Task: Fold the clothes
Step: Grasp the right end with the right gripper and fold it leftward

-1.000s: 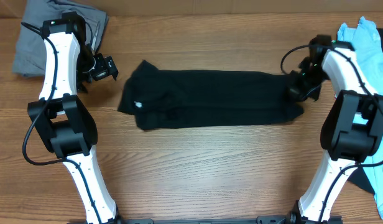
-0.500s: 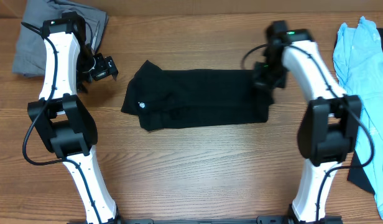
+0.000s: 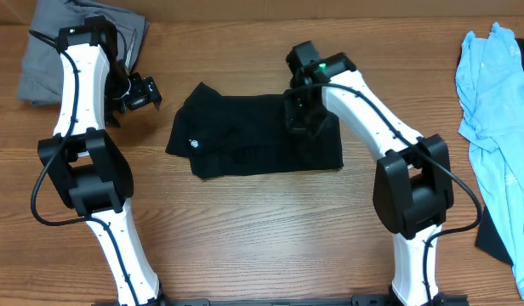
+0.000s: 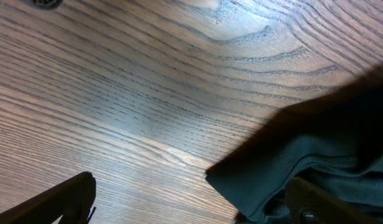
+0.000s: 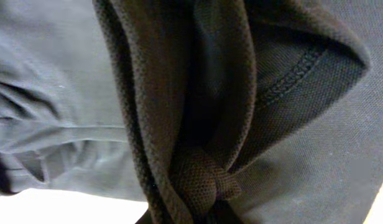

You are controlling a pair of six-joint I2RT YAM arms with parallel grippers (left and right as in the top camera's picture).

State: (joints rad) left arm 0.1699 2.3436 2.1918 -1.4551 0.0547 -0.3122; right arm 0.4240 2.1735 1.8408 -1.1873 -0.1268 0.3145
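the black shirt [image 3: 236, 144] lies flat in the middle of the table [image 3: 270, 238], long side running left to right, with its white logo [image 3: 191, 143] near the left end. its right part is doubled back on itself, so the right edge is a straight fold line sitting under your right arm.

your right tool [image 3: 300, 115] is over the shirt's back edge, right of its middle. in the right wrist view the cloth is gathered into a tight bunch at the bottom of the frame, with a stitched hem curling over at the upper right. the tool is pinching that bunch of shirt.

your left tool [image 3: 141, 92] sits over bare wood just off the shirt's upper left corner, not touching it. in the left wrist view its two fingers [image 4: 67, 196] are spread wide, with wood grain and a corner of the shirt between them, and the shirt's edge comes in beside the right-hand finger.

open wood runs from the fold line to the light blue shirt [image 3: 492, 93] at the right edge of the table. a broad band of wood also lies in front of the shirt, between the two arm bases. the left side is tighter, since the grey garment [image 3: 41, 51] fills the far left corner, behind your left arm.
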